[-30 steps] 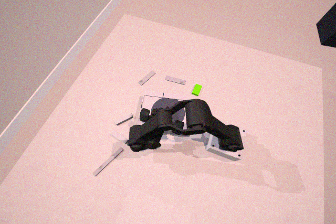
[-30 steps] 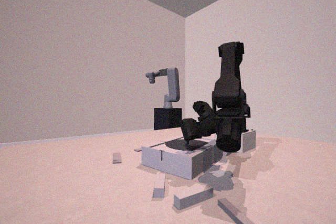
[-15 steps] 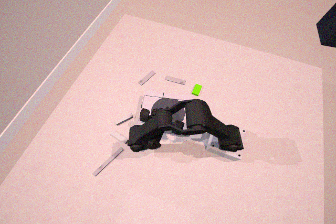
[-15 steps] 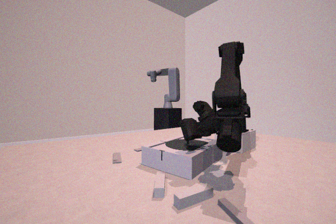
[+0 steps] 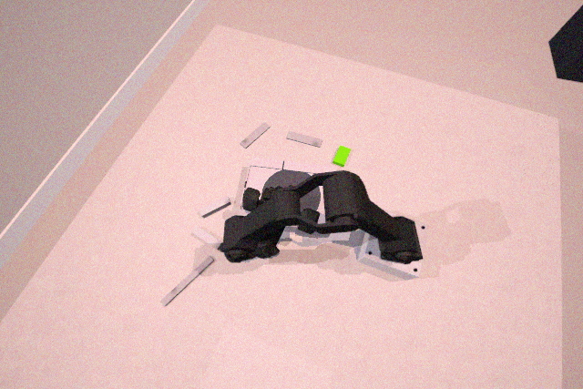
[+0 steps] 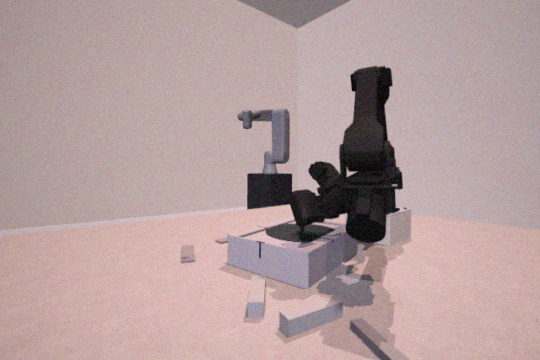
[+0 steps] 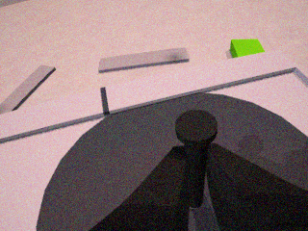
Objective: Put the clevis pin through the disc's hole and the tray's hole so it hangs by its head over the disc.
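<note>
"While we look from the wrist, what has the gripper got?"

"The clevis pin, pinched by its shank, its round head showing past the fingertips."

"And beneath?"

"The dark disc, inside the rimmed tray. Whether the pin's lower end is in the hole, I cannot tell."

"Beyond the tray?"

"Just past its rim, a flat grey bar and a bright green block, apart from each other."

"Farthest off?"

"Seen only from the outside camera, a grey arm on a black pedestal, near the walls."
</note>
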`<action>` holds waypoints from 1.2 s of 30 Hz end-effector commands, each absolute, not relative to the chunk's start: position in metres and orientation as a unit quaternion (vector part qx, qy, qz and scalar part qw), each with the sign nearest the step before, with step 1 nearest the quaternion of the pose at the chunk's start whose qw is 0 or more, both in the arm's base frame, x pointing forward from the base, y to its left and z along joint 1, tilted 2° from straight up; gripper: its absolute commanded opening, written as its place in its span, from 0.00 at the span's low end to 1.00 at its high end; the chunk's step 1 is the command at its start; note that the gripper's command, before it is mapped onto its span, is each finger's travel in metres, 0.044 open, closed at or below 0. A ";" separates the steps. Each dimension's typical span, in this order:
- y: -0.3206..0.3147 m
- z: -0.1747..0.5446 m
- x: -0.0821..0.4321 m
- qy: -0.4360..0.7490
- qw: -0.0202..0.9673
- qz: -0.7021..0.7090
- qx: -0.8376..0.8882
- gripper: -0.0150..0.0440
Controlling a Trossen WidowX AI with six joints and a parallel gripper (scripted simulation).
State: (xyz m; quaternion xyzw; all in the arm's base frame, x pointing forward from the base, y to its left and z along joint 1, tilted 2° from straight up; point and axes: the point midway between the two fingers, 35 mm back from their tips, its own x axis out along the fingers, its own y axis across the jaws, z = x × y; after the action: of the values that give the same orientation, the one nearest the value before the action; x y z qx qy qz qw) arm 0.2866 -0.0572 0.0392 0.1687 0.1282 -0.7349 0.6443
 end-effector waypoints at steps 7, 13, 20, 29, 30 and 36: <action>-0.056 0.038 0.287 0.122 0.644 -0.737 0.162 0.25; -0.055 0.037 0.287 0.117 0.645 -0.738 0.160 0.25; -0.056 0.037 0.286 0.111 0.647 -0.737 0.163 0.25; -0.057 0.037 0.285 0.109 0.647 -0.735 0.172 0.25; -0.057 0.037 0.285 0.110 0.647 -0.735 0.172 0.25; -0.058 0.037 0.287 0.114 0.646 -0.735 0.172 0.25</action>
State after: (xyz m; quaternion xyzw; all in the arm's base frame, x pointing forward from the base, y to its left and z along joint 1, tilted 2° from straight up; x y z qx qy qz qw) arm 0.2867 -0.0569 0.0369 0.1719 0.1106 -0.7344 0.6472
